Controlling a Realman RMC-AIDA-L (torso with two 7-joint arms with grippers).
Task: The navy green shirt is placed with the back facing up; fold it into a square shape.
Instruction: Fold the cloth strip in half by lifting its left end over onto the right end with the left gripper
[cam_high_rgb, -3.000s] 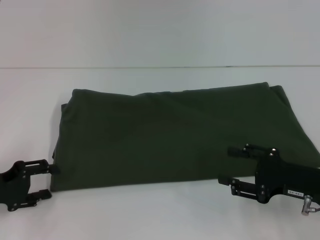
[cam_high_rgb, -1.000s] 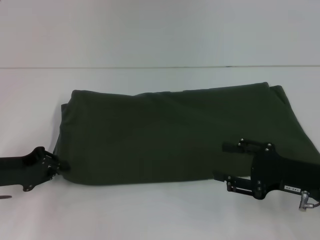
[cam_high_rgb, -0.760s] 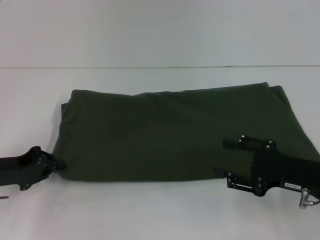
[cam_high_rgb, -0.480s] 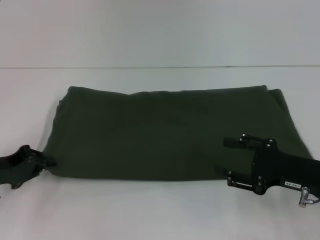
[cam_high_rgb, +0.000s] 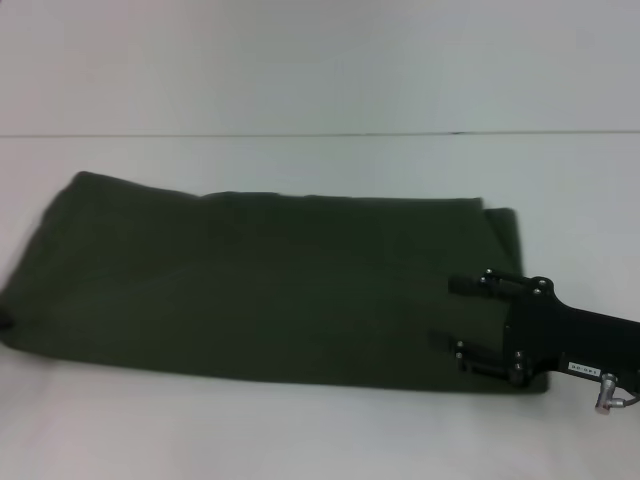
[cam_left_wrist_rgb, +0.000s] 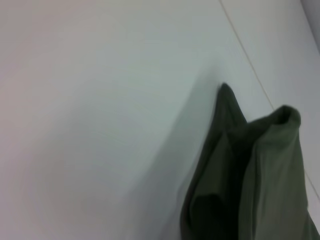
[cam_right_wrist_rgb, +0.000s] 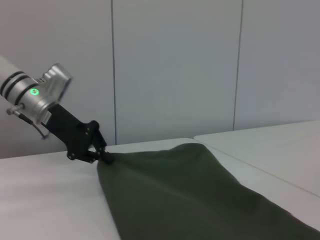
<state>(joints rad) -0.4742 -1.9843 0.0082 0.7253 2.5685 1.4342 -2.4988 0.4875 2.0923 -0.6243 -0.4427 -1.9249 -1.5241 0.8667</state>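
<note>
A plain white tabletop (cam_high_rgb: 300, 430) carried it all, and the navy green shirt (cam_high_rgb: 270, 290) lay folded flat across it.

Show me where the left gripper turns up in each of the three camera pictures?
Head view: out of frame past the left edge.
Left wrist view: gripper itself not visible.
Right wrist view: left gripper at far left, pinching the shirt's corner.
Shared landmark: the navy green shirt.

Left claw (cam_right_wrist_rgb: 102, 156) pinched closed; right claw (cam_high_rgb: 470, 318) parted.
</note>
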